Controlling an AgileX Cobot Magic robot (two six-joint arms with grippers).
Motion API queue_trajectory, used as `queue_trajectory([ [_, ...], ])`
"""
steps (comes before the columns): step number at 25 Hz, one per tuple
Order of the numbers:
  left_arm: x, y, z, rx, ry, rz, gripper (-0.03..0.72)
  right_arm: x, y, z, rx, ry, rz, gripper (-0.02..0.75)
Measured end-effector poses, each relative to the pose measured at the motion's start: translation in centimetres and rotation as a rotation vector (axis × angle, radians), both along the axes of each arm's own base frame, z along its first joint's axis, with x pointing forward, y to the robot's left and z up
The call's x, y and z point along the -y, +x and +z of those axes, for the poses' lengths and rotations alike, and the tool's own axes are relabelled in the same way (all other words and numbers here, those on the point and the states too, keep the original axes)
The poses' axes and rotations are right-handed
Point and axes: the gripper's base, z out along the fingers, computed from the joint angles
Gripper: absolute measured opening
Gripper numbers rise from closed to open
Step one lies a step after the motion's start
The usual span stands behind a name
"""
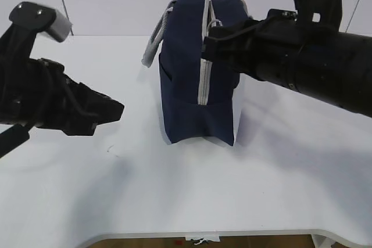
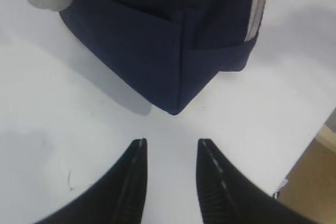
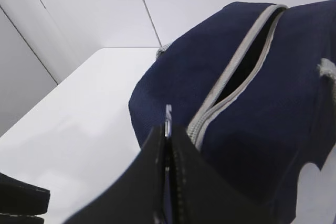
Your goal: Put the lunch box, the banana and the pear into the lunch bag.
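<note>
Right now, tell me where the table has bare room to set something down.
Widest free patch: the near strip between the lunch bag and the table's front edge. Also bare: the far left corner behind the left gripper. Crowded: the bag's right side, where the right gripper is shut on a small metal piece by the zipper, its arm overhead.

We see a big, smooth white desk (image 1: 279, 190) with a rounded front edge. Only one thing stands on it: a tall navy-blue cloth lunch bag (image 1: 189, 79) with a grey zipper strip, upright near the middle.
</note>
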Motion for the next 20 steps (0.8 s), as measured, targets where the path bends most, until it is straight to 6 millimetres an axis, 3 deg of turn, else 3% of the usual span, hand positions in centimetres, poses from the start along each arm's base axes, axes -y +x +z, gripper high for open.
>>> queue_trajectory([
  [7,0.2,0.5,-0.7,0.051,0.017,0.032,0.241,0.0,0.0,0.0,-0.002,-0.001,0.001,0.001],
  [10,1.6,0.3,-1.5,0.129,0.091,-0.046,0.238,0.0,0.0,0.0,-0.001,0.000,0.001,0.001],
  [15,3.5,0.2,-2.6,0.104,0.033,-0.092,0.237,0.0,0.0,0.0,-0.006,-0.002,0.003,0.001],
  [17,4.4,0.2,-4.4,0.123,0.085,-0.244,0.237,0.0,0.0,0.0,-0.006,-0.002,0.003,0.001],
  [20,5.0,0.8,-4.3,0.121,0.056,-0.246,0.237,0.0,0.0,0.0,-0.006,-0.002,0.003,0.001],
])
